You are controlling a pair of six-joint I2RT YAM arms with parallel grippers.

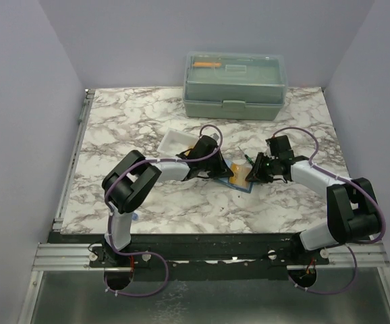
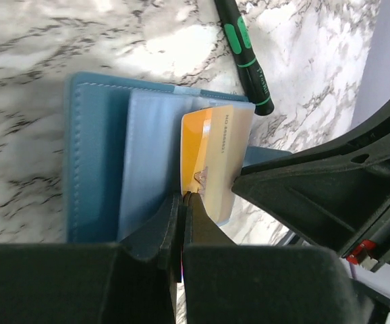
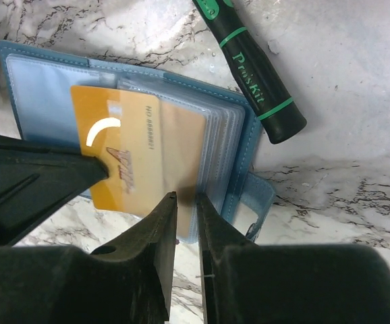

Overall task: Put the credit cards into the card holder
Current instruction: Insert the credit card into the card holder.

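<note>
pen [image 3: 256, 74] at 1 o'clock of open card holder [image 2: 94, 155] mid-table, tray [image 1: 171, 142] at 10 | yellow card [image 3: 134, 155] half-sleeved | left gripper [image 2: 183, 199] bent inward, pinching card | right gripper [image 3: 185, 202] opposite, nearly pressed together, grip unclear

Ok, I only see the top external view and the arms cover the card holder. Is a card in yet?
Observer: Partly; an orange credit card sits partway inside a clear sleeve of the open card holder.
Operator: What holds it?
Observer: The left fingers pinch its exposed edge.
Operator: And the right?
Observer: The right fingers are almost shut on the sleeve's edge.
</note>
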